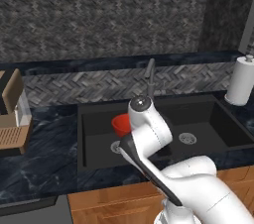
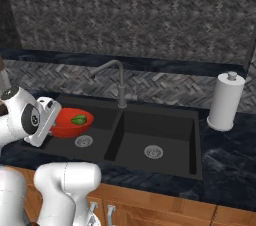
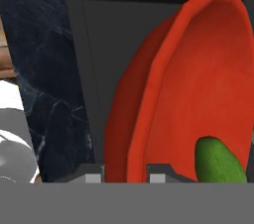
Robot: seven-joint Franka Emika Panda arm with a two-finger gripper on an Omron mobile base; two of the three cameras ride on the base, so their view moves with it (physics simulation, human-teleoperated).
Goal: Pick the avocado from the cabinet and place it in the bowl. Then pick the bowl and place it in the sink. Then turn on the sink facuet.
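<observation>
The red bowl (image 2: 70, 126) sits low in the left basin of the black sink (image 2: 165, 137), tilted, with the green avocado (image 2: 78, 119) inside it. My gripper (image 2: 56, 122) is shut on the bowl's near rim. In the hand view the fingertips (image 3: 158, 178) clamp the rim of the bowl (image 3: 198, 84), and the avocado (image 3: 218, 161) lies at its lower right. From the left base view, the bowl (image 1: 120, 125) peeks out behind my arm. The faucet (image 2: 120, 82) stands behind the sink divider, spout toward the left basin. The cabinet is below the sink.
A white paper-towel roll (image 2: 226, 101) stands on the dark stone counter right of the sink. A coffee machine (image 1: 12, 114) sits on the counter at the far left. Each basin has a round drain (image 2: 153, 151). Wooden cupboards run below the counter edge.
</observation>
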